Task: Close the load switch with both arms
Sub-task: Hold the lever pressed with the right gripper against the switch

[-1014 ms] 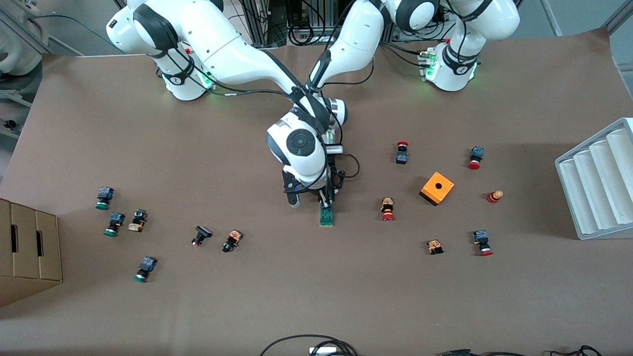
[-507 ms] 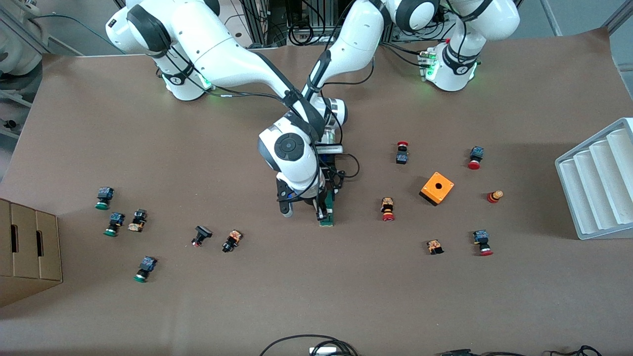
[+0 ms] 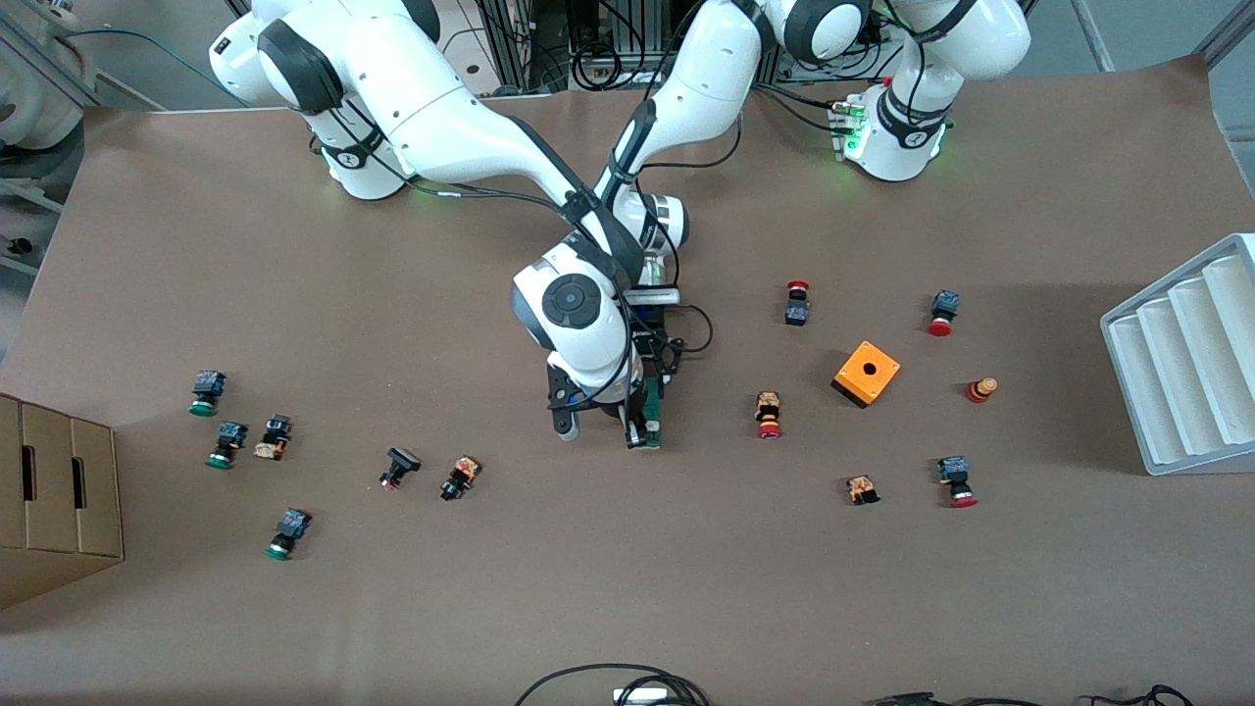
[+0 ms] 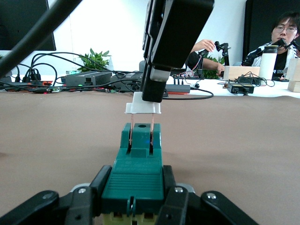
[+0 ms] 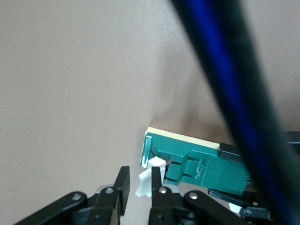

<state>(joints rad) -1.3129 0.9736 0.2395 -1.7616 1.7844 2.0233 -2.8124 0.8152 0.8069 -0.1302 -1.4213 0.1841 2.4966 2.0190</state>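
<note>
Mid-worktop, the left end effector (image 4: pixel 136 206) clamps the green load switch (image 3: pixel 651 420) flat while the right end effector (image 5: pixel 138 187) is partly open at its white sliding piece (image 4: pixel 143 108), raised on its prongs, so pressing home looks left.

brown table (image 3: pixel 627 588), push buttons (image 3: pixel 281 534), orange cube (image 3: pixel 866 373), white tray (image 3: pixel 1191 358)

The right gripper (image 5: pixel 139 182) has its black fingers apart at a small white piece (image 5: pixel 146 180) — right at the end of the green load switch (image 5: pixel 192 164), which lies on the brown table (image 5: pixel 70 93). A blurred blue cable (image 5: pixel 234 93) crosses the view.
</note>
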